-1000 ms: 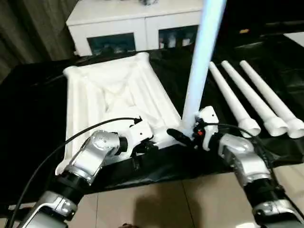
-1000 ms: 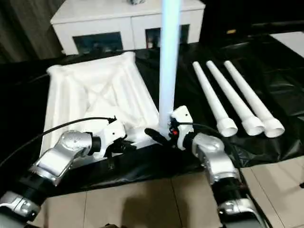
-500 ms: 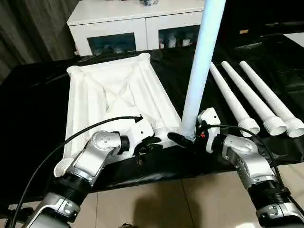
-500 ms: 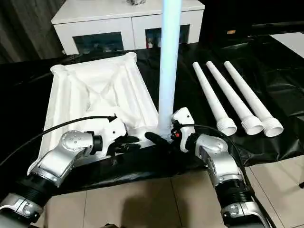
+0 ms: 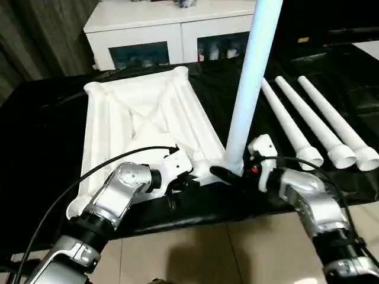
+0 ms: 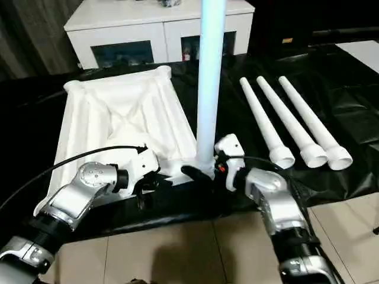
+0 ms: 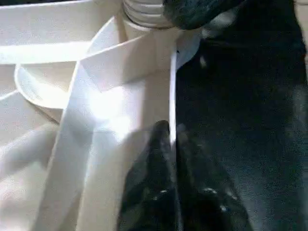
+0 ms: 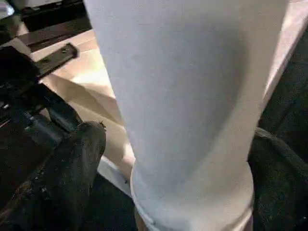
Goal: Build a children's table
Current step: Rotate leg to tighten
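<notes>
Tabletop (image 5: 142, 118) upside-down centre-left, left gripper (image 7: 171, 144) pinching its near rim; right gripper (image 8: 183, 159) spread around the upright leg (image 5: 251, 77), its tilt about unchanged, likely seating in its corner socket.

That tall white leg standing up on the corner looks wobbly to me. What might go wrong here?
The upright leg stands tall in its corner socket with the right gripper around its base, jaws wide, not clamping. If it isn't screwed in fully, a nudge might tip it.

The left gripper pinches only the thin rim of the tabletop, so the top might slip or turn while the leg is twisted.

A toppling leg could hit the three spare legs beside it.
</notes>
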### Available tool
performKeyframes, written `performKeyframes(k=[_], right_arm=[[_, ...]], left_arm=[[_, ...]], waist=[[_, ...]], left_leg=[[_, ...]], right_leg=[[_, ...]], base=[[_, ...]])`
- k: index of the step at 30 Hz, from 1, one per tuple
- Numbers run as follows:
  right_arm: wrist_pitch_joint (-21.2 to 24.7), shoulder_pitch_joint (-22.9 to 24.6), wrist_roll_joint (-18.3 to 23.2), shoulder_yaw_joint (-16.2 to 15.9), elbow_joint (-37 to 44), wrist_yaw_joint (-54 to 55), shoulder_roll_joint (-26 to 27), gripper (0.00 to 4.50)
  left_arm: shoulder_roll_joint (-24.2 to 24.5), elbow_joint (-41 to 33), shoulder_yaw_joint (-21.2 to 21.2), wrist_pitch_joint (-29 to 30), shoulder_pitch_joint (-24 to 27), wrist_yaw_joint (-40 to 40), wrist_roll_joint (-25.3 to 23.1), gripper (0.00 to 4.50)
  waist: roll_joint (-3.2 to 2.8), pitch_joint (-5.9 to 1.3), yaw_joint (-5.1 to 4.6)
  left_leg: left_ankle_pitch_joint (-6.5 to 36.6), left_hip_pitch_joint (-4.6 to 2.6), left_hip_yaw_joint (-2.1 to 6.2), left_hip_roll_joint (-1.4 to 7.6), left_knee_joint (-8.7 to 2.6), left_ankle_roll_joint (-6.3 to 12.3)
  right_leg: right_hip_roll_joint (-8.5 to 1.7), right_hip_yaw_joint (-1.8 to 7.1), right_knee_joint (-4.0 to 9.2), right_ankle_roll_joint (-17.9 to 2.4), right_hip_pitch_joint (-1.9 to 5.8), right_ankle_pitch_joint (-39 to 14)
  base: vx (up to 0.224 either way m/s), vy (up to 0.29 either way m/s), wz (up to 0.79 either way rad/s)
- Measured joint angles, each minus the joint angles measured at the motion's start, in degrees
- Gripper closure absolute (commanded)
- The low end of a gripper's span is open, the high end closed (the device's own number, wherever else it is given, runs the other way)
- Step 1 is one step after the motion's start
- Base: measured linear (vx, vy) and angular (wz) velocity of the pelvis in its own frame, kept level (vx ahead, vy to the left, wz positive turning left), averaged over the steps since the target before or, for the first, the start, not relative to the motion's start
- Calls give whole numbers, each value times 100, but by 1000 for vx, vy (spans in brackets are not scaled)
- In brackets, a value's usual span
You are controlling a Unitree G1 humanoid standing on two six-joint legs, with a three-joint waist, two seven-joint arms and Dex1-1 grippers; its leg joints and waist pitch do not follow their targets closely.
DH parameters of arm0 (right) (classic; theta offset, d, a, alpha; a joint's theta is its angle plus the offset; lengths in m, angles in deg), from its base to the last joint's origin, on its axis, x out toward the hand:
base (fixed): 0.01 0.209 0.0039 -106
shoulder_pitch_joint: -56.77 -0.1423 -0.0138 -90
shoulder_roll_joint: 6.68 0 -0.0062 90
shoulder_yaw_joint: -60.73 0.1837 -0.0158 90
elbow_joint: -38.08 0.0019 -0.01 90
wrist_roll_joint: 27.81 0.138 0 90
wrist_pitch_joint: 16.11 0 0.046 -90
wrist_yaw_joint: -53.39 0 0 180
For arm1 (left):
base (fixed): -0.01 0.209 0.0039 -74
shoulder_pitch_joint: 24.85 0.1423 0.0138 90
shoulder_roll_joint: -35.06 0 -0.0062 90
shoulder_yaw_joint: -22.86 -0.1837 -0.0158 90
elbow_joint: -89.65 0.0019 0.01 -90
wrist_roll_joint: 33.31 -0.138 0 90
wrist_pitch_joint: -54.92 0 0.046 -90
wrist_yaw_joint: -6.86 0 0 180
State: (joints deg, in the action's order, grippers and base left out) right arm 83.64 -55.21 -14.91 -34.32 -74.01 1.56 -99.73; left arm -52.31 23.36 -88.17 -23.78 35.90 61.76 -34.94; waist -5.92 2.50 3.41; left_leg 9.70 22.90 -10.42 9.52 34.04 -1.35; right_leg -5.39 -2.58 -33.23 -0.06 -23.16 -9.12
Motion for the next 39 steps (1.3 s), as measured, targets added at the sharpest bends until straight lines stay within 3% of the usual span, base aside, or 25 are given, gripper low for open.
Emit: performKeyframes(k=[17, 33, 39], right_arm=[[-162, 49, -202, -31, -177, -134, -299, 19], [-308, -26, -130, 16, -290, -185, -190, 156], [-360, -26, -130, 23, -334, -147, -139, 176]], left_arm=[[61, -32, 3, 90, 3, 107, 69, 445], [64, -31, 2, 91, 3, 118, 68, 450], [76, -31, 2, 110, 3, 121, 69, 450]], waist=[[-3, -2, -8], [-4, -3, -9], [-5, -4, -17]], left_leg=[[1, 1, 0, 1, 1, 1], [0, 1, 0, 2, 5, 2], [0, 1, 0, 3, 6, 2]], right_leg=[[0, -2, 0, 0, 0, 0], [0, -3, -2, -1, 0, 0], [0, -4, -4, -1, 0, 0]], base=[[0, 0, 0], [0, 0, 0], [0, 0, 0]])
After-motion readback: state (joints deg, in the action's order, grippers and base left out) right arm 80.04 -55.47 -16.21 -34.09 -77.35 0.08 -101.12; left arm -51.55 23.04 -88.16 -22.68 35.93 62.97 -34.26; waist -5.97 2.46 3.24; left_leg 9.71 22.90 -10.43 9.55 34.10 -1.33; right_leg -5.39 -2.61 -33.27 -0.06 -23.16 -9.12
